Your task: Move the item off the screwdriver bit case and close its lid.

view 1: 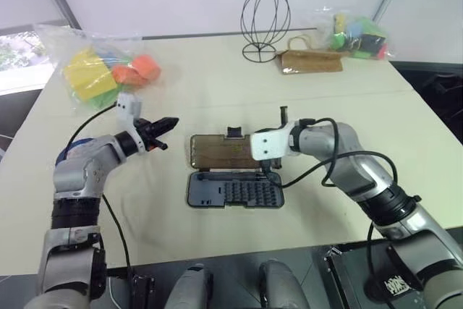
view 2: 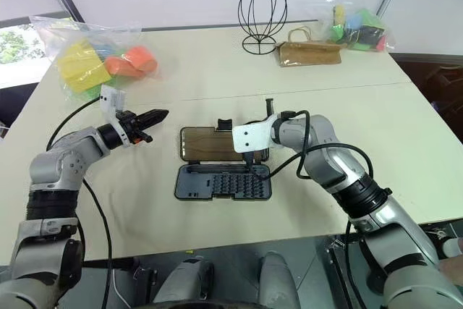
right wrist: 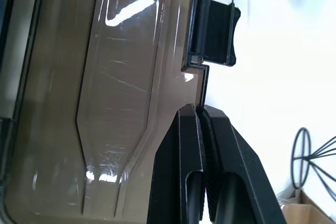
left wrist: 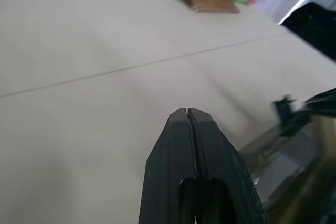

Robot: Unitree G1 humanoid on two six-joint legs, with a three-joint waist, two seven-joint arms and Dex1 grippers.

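The left gripper hangs pinched shut and empty, left of the screwdriver bit case. The case lies open mid-table, its smoky lid flat behind, no tape ring on it. The right gripper, closed and empty, sits at the lid's latch edge. Next, I'd judge, swing the lid over.

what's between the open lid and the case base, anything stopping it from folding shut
Nothing visible lies on the bit rows of the screwdriver bit case. The lid lies open flat behind it. The right gripper, shut, sits at the lid's latch edge; the left gripper, shut, hovers off to the side.
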